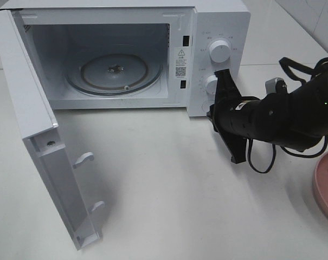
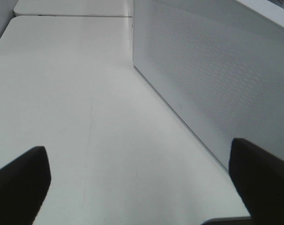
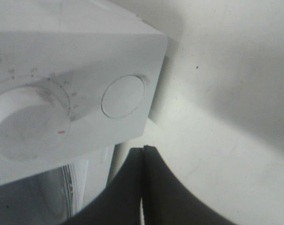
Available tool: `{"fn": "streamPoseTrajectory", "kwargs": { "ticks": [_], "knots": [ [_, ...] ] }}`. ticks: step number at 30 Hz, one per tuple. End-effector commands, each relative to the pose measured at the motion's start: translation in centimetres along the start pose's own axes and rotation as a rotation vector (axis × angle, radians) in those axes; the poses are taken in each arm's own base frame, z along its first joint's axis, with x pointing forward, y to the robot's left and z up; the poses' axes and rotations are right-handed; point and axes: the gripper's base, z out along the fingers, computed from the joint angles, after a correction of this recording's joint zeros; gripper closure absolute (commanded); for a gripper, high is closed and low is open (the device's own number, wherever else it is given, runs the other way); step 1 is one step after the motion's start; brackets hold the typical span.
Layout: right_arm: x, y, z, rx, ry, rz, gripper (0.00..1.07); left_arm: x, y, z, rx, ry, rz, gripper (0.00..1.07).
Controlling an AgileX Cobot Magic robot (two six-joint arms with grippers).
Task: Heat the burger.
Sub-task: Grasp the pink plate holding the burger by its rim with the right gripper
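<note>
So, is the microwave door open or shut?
Open. The microwave door stands wide to the left, and the bare glass turntable inside is in plain sight.

The high camera looked down from the front onto the open microwave [image 1: 218,32] and table [image 1: 153,179]. The left wrist camera faced low along the table beside the microwave's perforated panel [image 2: 212,79]; the right wrist camera sat close to a dial [image 3: 26,122].

My matte black tubular right arm [image 1: 285,116] carries a small white label [image 1: 243,105] and a pinpoint green light [image 1: 325,102]. Thin black cables [image 1: 294,66] loop about it, near a silver-grey metal bracket [image 1: 275,85]. My right fingers [image 3: 170,197] are smooth black wedges. My left fingers [image 2: 19,185] are dark, blunt and matte.
</note>
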Motion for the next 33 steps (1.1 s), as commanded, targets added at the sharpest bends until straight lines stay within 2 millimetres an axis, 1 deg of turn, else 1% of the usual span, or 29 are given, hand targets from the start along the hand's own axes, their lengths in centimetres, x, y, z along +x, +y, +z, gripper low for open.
{"fn": "streamPoseTrajectory", "kwargs": {
  "ticks": [1,2,3,4,5,6,8,10,11,12,13,14,15,16,17,18,20,21,22,23,26,27,29,31,33],
  "knots": [
    [0.3,0.6,-1.3,0.031,0.084,-0.164,1.07,0.2,-0.1,-0.2,0.003,-0.017,-0.005,0.08],
    [0.4,0.7,-1.6,0.038,0.102,-0.199,1.07,0.2,-0.1,-0.2,0.003,-0.017,-0.005,0.08],
    [0.4,0.7,-1.6,0.038,0.102,-0.199,1.07,0.2,-0.1,-0.2,0.003,-0.017,-0.005,0.08],
    [0.6,0.9,-2.1,0.048,0.133,-0.269,1.07,0.2,-0.1,-0.2,0.003,-0.017,-0.005,0.08],
    [0.6,0.9,-2.1,0.048,0.133,-0.269,1.07,0.2,-0.1,-0.2,0.003,-0.017,-0.005,0.08],
    [0.7,1.0,-2.5,0.062,0.164,-0.341,1.07,0.2,-0.1,-0.2,0.003,-0.017,-0.005,0.08],
    [0.7,1.0,-2.7,0.075,0.180,-0.373,1.07,0.2,-0.1,-0.2,0.003,-0.017,-0.005,0.08],
    [0.9,0.9,-3.4,0.111,0.227,-0.471,1.07,0.2,-0.1,-0.2,0.003,-0.017,-0.005,0.08],
    [0.9,0.9,-3.4,0.111,0.227,-0.471,1.07,0.2,-0.1,-0.2,0.003,-0.017,-0.005,0.08],
    [1.0,0.9,-3.8,0.130,0.256,-0.536,1.07,0.2,-0.1,-0.2,0.003,-0.017,-0.005,0.08],
    [1.0,0.9,-3.8,0.130,0.256,-0.536,1.07,0.2,-0.1,-0.2,0.003,-0.017,-0.005,0.08],
    [1.1,0.9,-4.3,0.147,0.292,-0.618,1.06,0.2,-0.1,-0.2,0.003,-0.017,-0.005,0.08],
    [1.1,0.9,-4.6,0.153,0.310,-0.661,1.06,0.2,-0.1,-0.2,0.003,-0.017,-0.005,0.08],
    [1.1,0.9,-4.6,0.153,0.310,-0.661,1.06,0.2,-0.1,-0.2,0.003,-0.017,-0.005,0.08],
    [1.1,1.0,-5.3,0.157,0.343,-0.738,1.05,0.2,-0.1,-0.2,0.003,-0.017,-0.005,0.08],
    [1.1,1.0,-5.3,0.157,0.343,-0.738,1.05,0.2,-0.1,-0.2,0.003,-0.017,-0.005,0.08],
    [1.1,1.3,-6.6,0.152,0.409,-0.910,1.04,0.2,-0.1,-0.2,0.003,-0.017,-0.005,0.08],
    [1.1,1.3,-6.6,0.152,0.409,-0.910,1.04,0.2,-0.1,-0.2,0.003,-0.017,-0.005,0.08],
    [1.2,1.4,-7.0,0.147,0.427,-0.957,1.03,0.2,-0.1,-0.2,0.003,-0.017,-0.005,0.08],
    [1.2,1.4,-7.6,0.139,0.460,-1.042,1.03,0.2,-0.1,-0.2,0.003,-0.017,-0.005,0.08],
    [1.2,1.5,-7.9,0.136,0.480,-1.087,1.03,0.2,-0.1,-0.2,0.003,-0.017,-0.005,0.08],
    [1.2,1.5,-8.5,0.134,0.515,-1.149,1.02,0.2,-0.1,-0.2,0.003,-0.017,-0.005,0.08],
    [1.2,1.4,-8.8,0.135,0.531,-1.172,1.02,0.2,-0.1,-0.2,0.003,-0.017,-0.005,0.08],
    [1.1,1.0,-9.8,0.172,0.604,-1.271,1.00,0.2,-0.1,-0.2,0.003,-0.017,-0.005,0.08],
    [1.0,0.9,-9.9,0.188,0.620,-1.289,0.99,0.2,-0.1,-0.2,0.003,-0.017,-0.005,0.08]
  ]
}}
